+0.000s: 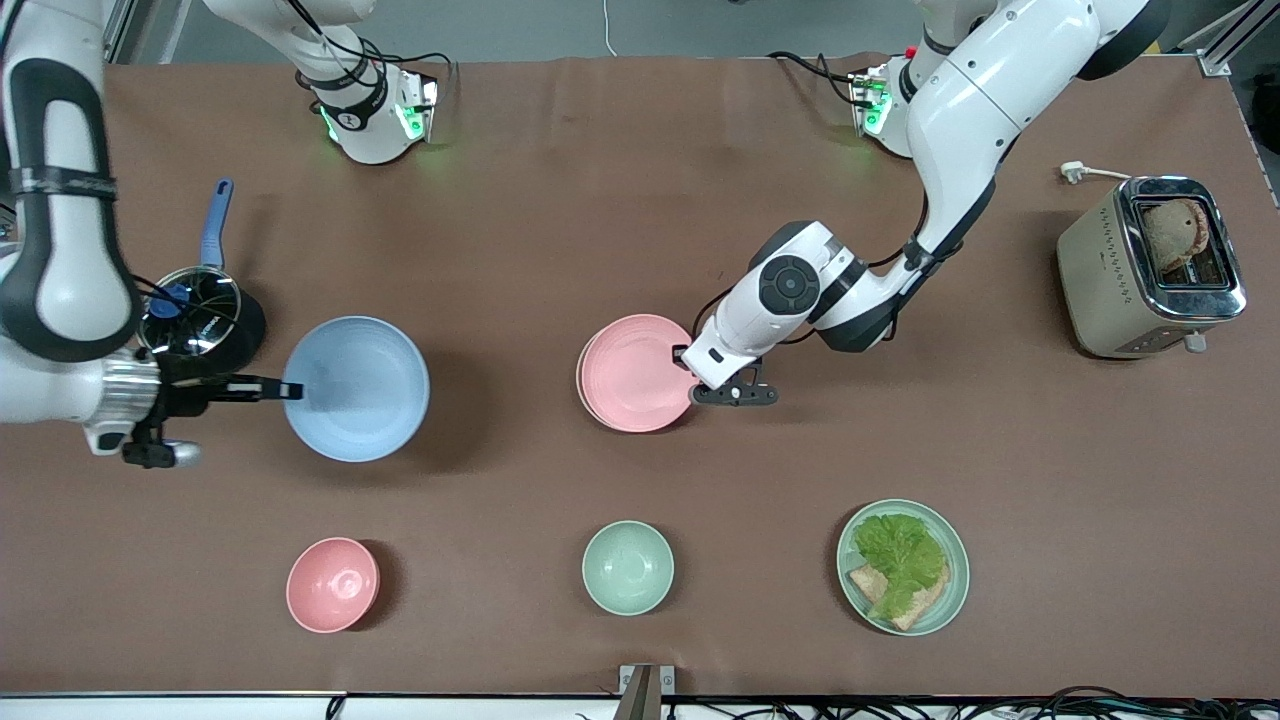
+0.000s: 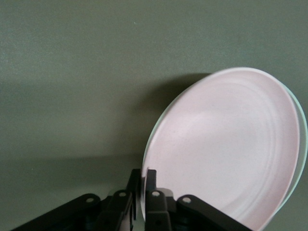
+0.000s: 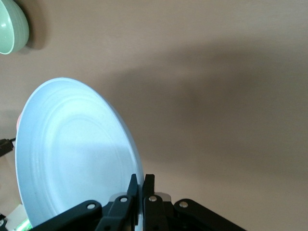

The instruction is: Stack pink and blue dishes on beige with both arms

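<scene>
The pale pink plate (image 1: 635, 373) (image 2: 226, 149) lies over the beige plate (image 1: 580, 388) (image 2: 302, 144) at the table's middle; only a thin beige rim shows beneath it. My left gripper (image 1: 688, 362) (image 2: 143, 173) is shut on the pink plate's rim, on the side toward the left arm's end. The light blue plate (image 1: 357, 388) (image 3: 72, 154) hangs above the table toward the right arm's end and casts a shadow. My right gripper (image 1: 293, 390) (image 3: 143, 179) is shut on its rim.
A black pan with a blue handle (image 1: 200, 305) sits beside the right arm's wrist. Near the front edge stand a pink bowl (image 1: 332, 584), a mint-green bowl (image 1: 627, 567) (image 3: 12, 26) and a mint plate with lettuce and bread (image 1: 903, 567). A toaster (image 1: 1150, 265) stands at the left arm's end.
</scene>
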Tool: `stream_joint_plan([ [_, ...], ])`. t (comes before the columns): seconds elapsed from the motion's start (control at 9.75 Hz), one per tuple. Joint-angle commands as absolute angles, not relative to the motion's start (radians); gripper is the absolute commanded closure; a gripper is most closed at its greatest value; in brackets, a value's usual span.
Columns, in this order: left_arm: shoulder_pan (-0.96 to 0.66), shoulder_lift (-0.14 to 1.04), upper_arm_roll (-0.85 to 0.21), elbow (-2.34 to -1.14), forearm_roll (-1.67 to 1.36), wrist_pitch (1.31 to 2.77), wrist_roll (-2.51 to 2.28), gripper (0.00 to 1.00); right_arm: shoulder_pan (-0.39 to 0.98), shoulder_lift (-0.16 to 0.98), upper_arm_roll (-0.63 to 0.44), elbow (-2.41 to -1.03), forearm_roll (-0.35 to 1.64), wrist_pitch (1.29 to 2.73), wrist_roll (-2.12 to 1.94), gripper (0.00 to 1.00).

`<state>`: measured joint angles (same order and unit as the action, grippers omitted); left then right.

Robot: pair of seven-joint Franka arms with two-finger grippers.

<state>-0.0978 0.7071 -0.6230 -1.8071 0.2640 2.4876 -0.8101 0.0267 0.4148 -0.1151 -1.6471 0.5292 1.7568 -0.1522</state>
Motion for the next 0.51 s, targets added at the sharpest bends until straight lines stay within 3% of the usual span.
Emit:
stream_joint_plan([
  [0.0,-0.112,0.724,-0.609,-1.802,0.291,2.494,-0.841,0.0,0.044,0.342,-0.022,-1.761,0.538,1.884,-0.027,0.99],
  [0.41,0.044,0.531,-0.612,-1.702,0.291,2.314,-0.778,0.0,0.044,0.302,0.28,-1.972,0.538,2.3,0.214,1.0],
])
